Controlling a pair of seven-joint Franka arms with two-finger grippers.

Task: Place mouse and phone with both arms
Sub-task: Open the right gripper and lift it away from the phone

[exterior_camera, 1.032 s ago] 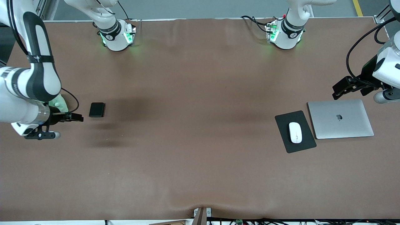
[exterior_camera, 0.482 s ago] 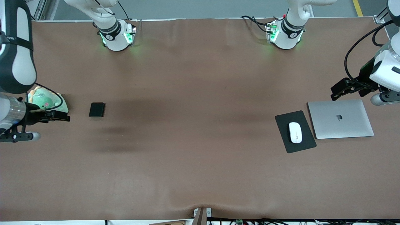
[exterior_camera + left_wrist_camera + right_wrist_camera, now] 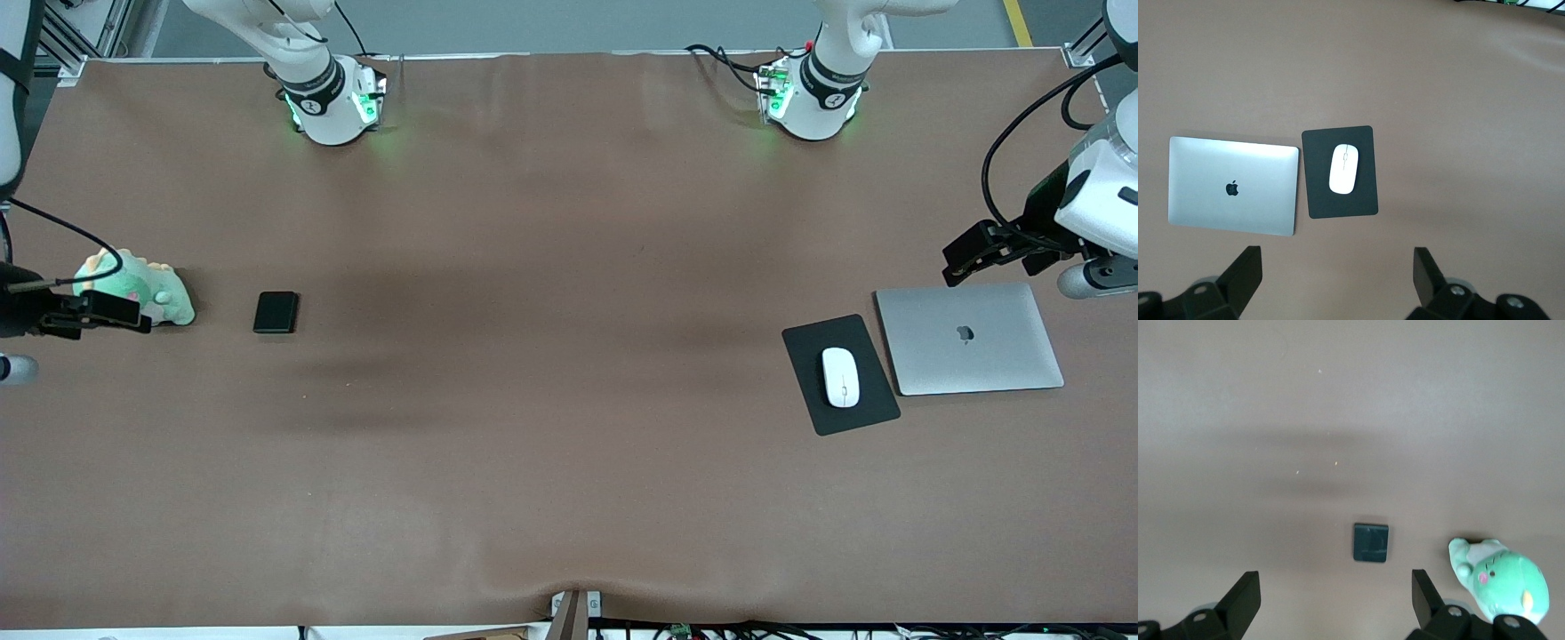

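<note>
Right tool (image 3: pixel 116 309) perhaps hides plush toy (image 3: pixel 164 298) partly.

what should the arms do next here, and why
Probably just finish pulling both arms back and stop. The mouse already lies on the mouse pad beside the laptop, and the phone lies flat near the plush toy. The left gripper and right gripper are open, holding nothing.
</note>
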